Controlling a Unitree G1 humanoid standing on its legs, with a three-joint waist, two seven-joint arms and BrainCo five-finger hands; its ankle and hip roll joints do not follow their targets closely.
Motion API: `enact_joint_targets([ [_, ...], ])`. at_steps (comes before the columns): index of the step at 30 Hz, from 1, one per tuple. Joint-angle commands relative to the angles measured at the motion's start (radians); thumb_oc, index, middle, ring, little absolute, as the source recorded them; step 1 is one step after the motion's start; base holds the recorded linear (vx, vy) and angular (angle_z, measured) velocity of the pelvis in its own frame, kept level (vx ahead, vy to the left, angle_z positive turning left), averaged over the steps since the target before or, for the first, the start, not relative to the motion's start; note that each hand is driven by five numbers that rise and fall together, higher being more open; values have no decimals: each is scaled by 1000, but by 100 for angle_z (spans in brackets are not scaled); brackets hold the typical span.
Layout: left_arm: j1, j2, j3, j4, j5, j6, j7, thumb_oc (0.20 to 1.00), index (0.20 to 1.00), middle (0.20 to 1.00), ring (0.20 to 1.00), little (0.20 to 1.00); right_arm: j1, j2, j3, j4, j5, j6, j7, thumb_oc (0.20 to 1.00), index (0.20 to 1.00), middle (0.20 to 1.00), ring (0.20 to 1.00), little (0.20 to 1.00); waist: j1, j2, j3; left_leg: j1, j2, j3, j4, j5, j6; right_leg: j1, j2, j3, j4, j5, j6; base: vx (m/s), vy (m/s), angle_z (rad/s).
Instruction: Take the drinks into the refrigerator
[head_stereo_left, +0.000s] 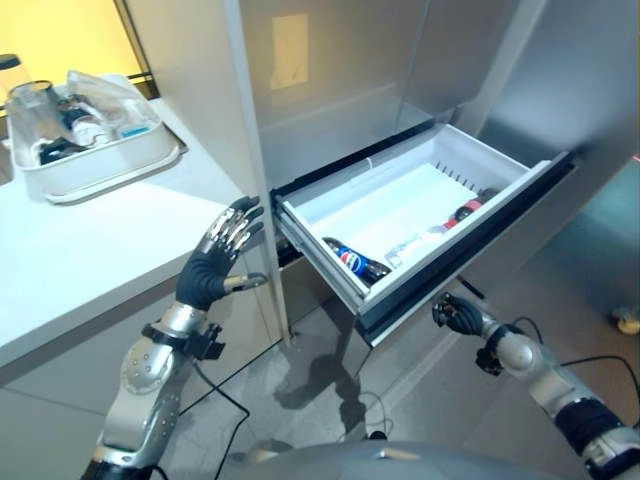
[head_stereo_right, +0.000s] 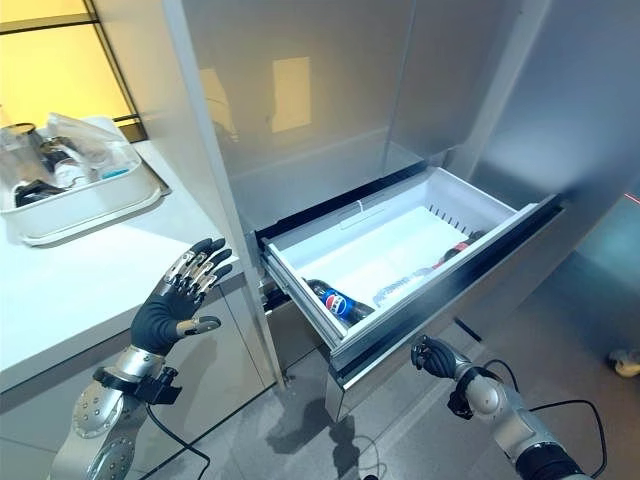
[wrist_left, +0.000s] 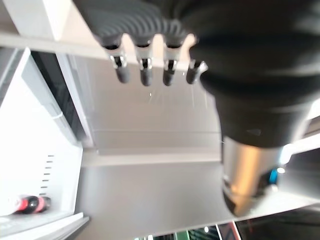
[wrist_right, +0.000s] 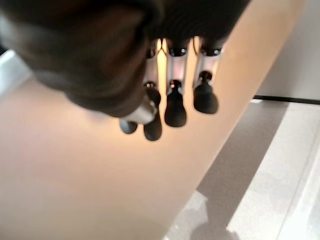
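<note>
The refrigerator's drawer (head_stereo_left: 480, 150) stands pulled out, white inside. In it lie a dark cola bottle with a blue label (head_stereo_left: 355, 262), a clear bottle (head_stereo_left: 415, 245) and a red-labelled cola bottle (head_stereo_left: 468, 208), which the left wrist view also catches (wrist_left: 27, 204). My left hand (head_stereo_left: 215, 260) is raised beside the counter edge, left of the drawer, fingers straight and holding nothing. My right hand (head_stereo_left: 460, 317) sits low under the drawer's dark front panel (head_stereo_left: 470, 255), fingers (wrist_right: 175, 107) curled with nothing in them, close against the panel.
A white counter (head_stereo_left: 80, 260) runs along the left, carrying a white tray (head_stereo_left: 150, 150) of clear containers at its far end. The refrigerator's grey upper door (head_stereo_left: 340, 80) rises behind the drawer. Grey floor lies below and to the right of the drawer.
</note>
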Motion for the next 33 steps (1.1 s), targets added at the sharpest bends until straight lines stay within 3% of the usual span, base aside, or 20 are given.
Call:
enact_joint_targets([
  [1,-43,49,-35,-72,-48,-41,-10,1000,1000,1000,1000,1000,-281,20,45,-16,2,-48,-22,200,200,200,200,200,70,-20,25,-28,-66,0,58,-78,73,19,-25,-22,179,-151,39,2,-19,38],
  [9,-30,59,-50,-97,-76,-44,-5,1000,1000,1000,1000,1000,-496,67,118,102,-2,-32,-66,200,200,200,200,200,147,-13,40,-74,-83,-94,63,-58,76,14,-50,-110,202,-159,33,-3,-13,37],
  [16,-46,51,-51,-98,-81,-48,13,1000,1000,1000,1000,1000,-534,92,92,128,35,-29,-117,200,200,200,200,200,175,-10,46,-103,-101,-151,66,-41,79,22,-69,-176,209,-160,33,-17,8,38],
  [24,-52,34,-6,-91,-52,-49,18,1000,1000,1000,1000,1000,-266,64,-26,75,45,-40,-112,200,200,200,200,200,150,-19,49,-116,-111,-177,58,-33,82,32,-82,-230,209,-162,35,-15,16,38],
  [28,-48,26,2,-86,-39,-53,24,1000,1000,1000,1000,1000,-160,82,-75,61,64,-46,-113,200,200,200,200,200,129,-26,48,-114,-109,-164,61,-39,83,27,-83,-221,212,-162,37,-4,14,1],
  [33,-39,12,26,-74,-9,-63,51,1000,1000,1000,1000,1000,2,139,-151,59,113,-59,-128,200,200,200,200,200,73,-33,45,-96,-101,-122,62,-49,83,24,-78,-189,206,-157,38,-12,27,-19],
])
